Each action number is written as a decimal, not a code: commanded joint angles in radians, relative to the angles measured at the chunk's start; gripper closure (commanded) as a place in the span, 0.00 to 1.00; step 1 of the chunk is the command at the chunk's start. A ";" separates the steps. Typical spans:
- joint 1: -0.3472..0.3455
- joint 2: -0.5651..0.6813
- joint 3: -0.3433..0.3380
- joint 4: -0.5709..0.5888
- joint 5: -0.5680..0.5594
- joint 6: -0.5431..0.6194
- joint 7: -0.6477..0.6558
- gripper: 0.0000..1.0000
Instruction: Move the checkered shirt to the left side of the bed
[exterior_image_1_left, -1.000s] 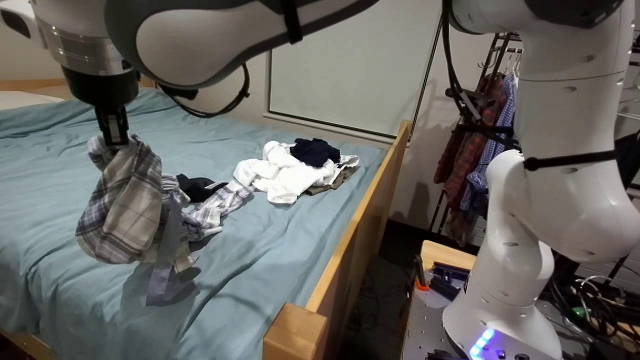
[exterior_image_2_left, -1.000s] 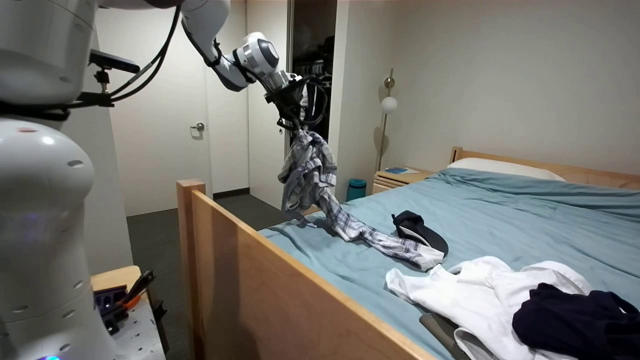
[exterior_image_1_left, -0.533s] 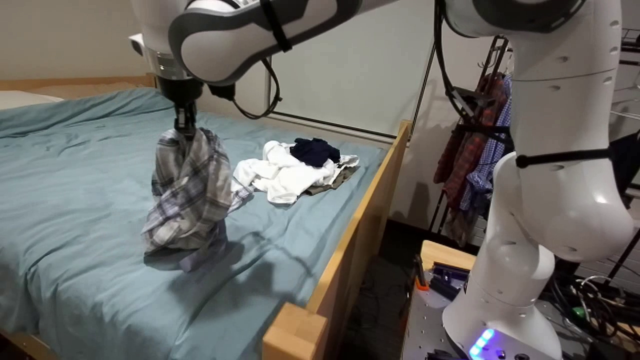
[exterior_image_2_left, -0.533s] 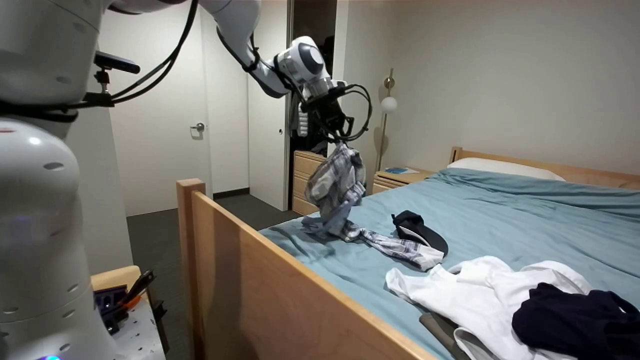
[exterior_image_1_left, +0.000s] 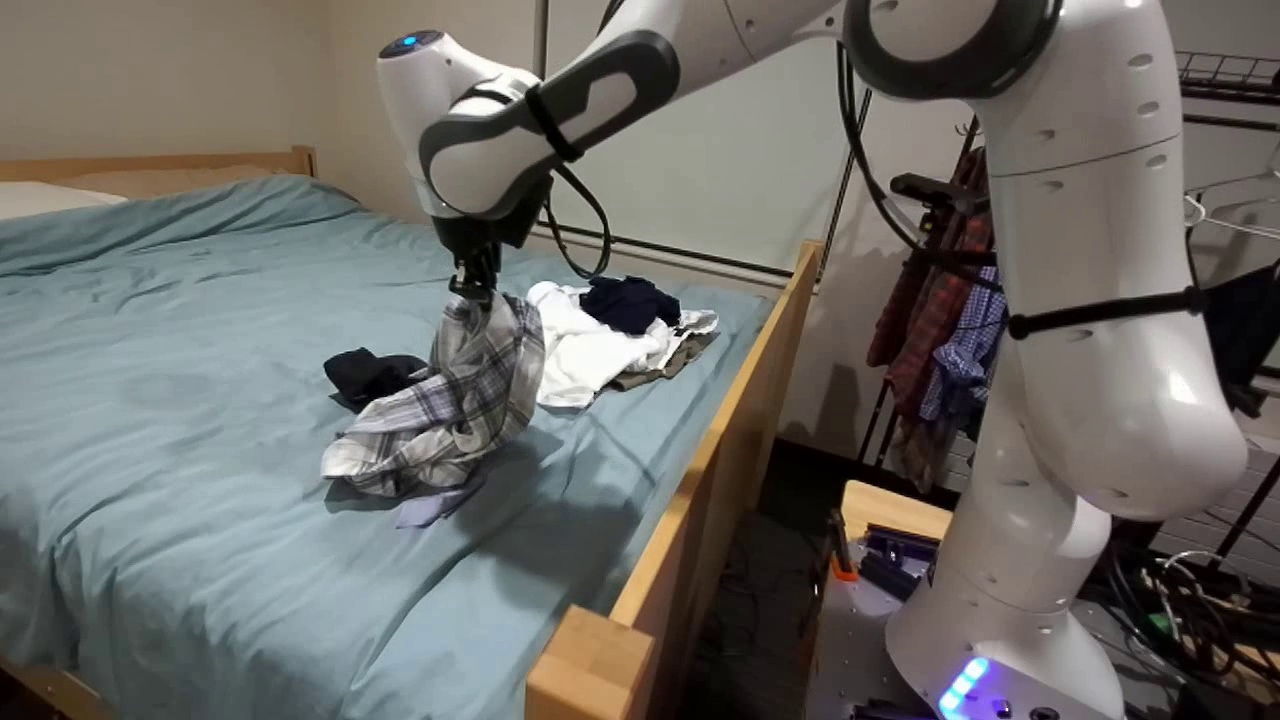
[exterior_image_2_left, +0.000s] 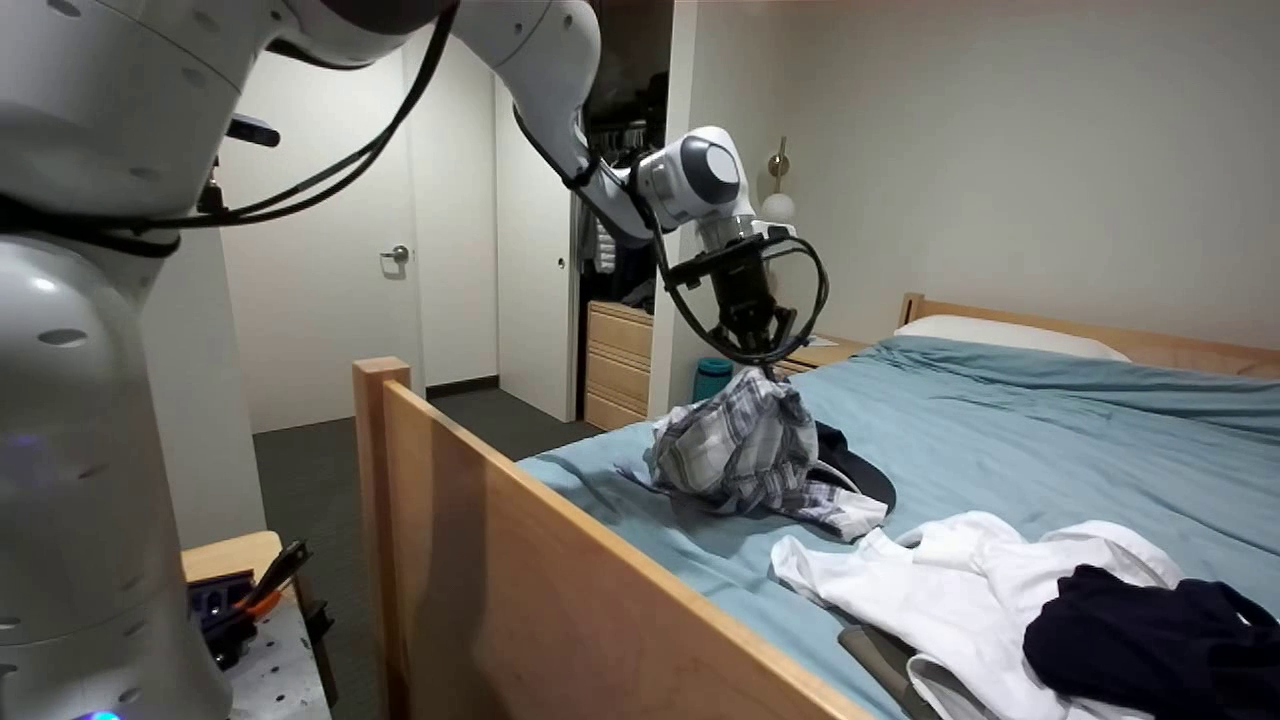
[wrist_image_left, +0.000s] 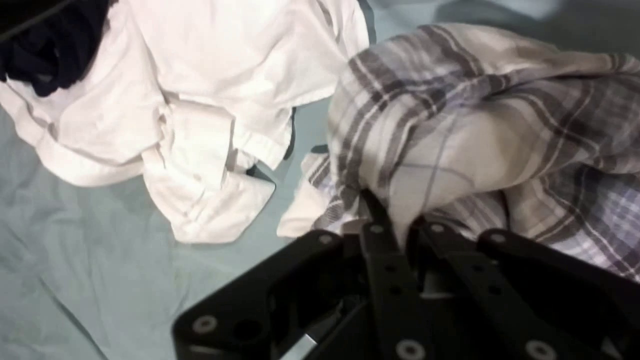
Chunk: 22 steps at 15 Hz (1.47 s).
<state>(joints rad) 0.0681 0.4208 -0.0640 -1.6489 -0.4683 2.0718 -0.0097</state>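
Note:
The checkered shirt (exterior_image_1_left: 485, 375), grey, beige and white plaid, is bunched below my gripper (exterior_image_1_left: 472, 288) over the blue bed (exterior_image_1_left: 200, 590). Its lower folds and one sleeve rest on the cover. In an exterior view the shirt (exterior_image_2_left: 740, 440) hangs from my gripper (exterior_image_2_left: 768, 366) in front of the cap, its sleeve end reaching toward the white shirt. In the wrist view my gripper (wrist_image_left: 393, 205) is shut on a fold of the shirt (wrist_image_left: 480, 145), with pale cloth between the fingers. The fingertips are partly hidden by cloth.
A black cap (exterior_image_1_left: 362, 375) lies right beside the checkered shirt. A white shirt (exterior_image_2_left: 940, 590) with a dark navy garment (exterior_image_2_left: 1150, 640) on top lies near the wooden footboard (exterior_image_2_left: 560, 580). A brownish garment (exterior_image_1_left: 660, 370) shows under them. A tall post (exterior_image_1_left: 590, 650) ends the footboard.
My gripper has carried the shirt rightward in both exterior views, toward the white clothes, and has come lower lately. The shirt has gone from hanging to bunching on the bed; its sleeve end stays put.

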 joint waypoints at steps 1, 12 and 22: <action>-0.017 0.074 -0.005 0.066 0.060 -0.036 0.049 0.65; 0.106 0.099 0.023 0.053 -0.032 -0.042 0.052 0.01; 0.069 0.216 0.114 0.086 -0.039 0.135 -0.384 0.00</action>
<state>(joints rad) 0.1893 0.6051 0.0178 -1.5896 -0.5156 2.1242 -0.2477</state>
